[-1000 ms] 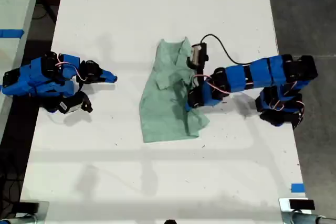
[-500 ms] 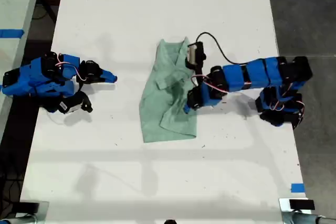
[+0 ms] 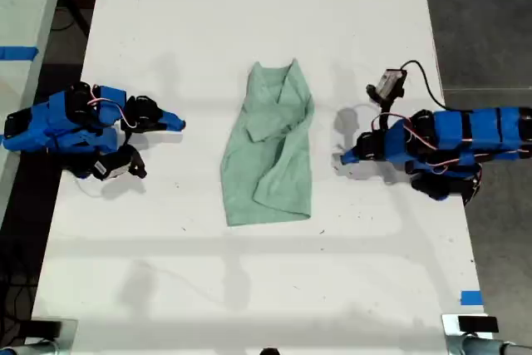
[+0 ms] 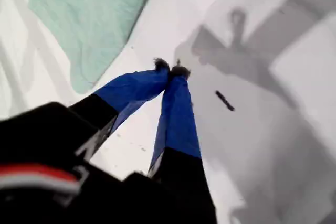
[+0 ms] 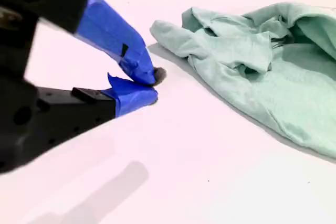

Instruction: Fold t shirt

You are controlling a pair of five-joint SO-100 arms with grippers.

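The pale mint-green t shirt [image 3: 270, 155] lies crumpled and partly folded lengthwise in the middle of the white table [image 3: 249, 6]. My first gripper [image 3: 345, 155] is at the exterior view's right, a short way off the shirt's edge, and is shut on nothing. In the first wrist view its blue fingertips [image 4: 170, 69] meet above bare table, with the t shirt [image 4: 89, 19] off to one side. My second gripper [image 3: 179, 125] rests at the exterior view's left, shut and empty. The second wrist view shows this gripper [image 5: 155, 85] low on the table with the t shirt [image 5: 262, 61] beyond it.
A black cable [image 3: 416, 68] loops over the first arm. Blue tape marks [image 3: 470, 298] sit near the table's front corner at the exterior view's right. Dark floor [image 3: 482, 14] borders the table on that side, and another pale surface [image 3: 21, 6] lies at the exterior view's left.
My first gripper has let go of the shirt and pulled back toward the exterior view's right. The shirt's edge on that side now lies folded over. The second arm has not moved.
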